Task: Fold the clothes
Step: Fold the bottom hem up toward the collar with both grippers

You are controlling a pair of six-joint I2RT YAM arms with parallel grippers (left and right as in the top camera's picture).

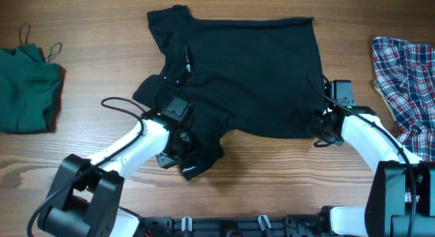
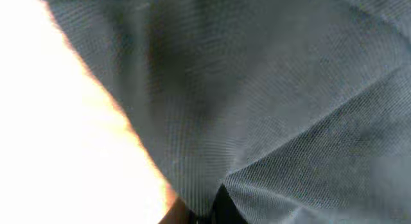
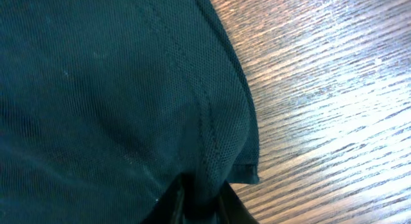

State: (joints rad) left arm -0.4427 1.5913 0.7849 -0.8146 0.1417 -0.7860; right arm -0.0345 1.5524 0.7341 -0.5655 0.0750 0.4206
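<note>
**Overhead: both arms at the shirt's near edge, no fold yet**

We see the black shirt (image 1: 245, 74) spread mostly flat mid-table (image 1: 272, 196), its near-left part bunched under the left gripper (image 1: 178, 152). The right gripper (image 3: 199, 208) is clamped on the near-right hem corner, cloth pinched between its fingers. Cloth fills the left wrist view, and the left gripper is closed on a pinch of it. We judge the black shirt's folding barely begun. No fold shows in the black shirt, and the green top (image 1: 27, 87) at far left and the plaid shirt (image 1: 408, 81) at far right lie folded.
</note>
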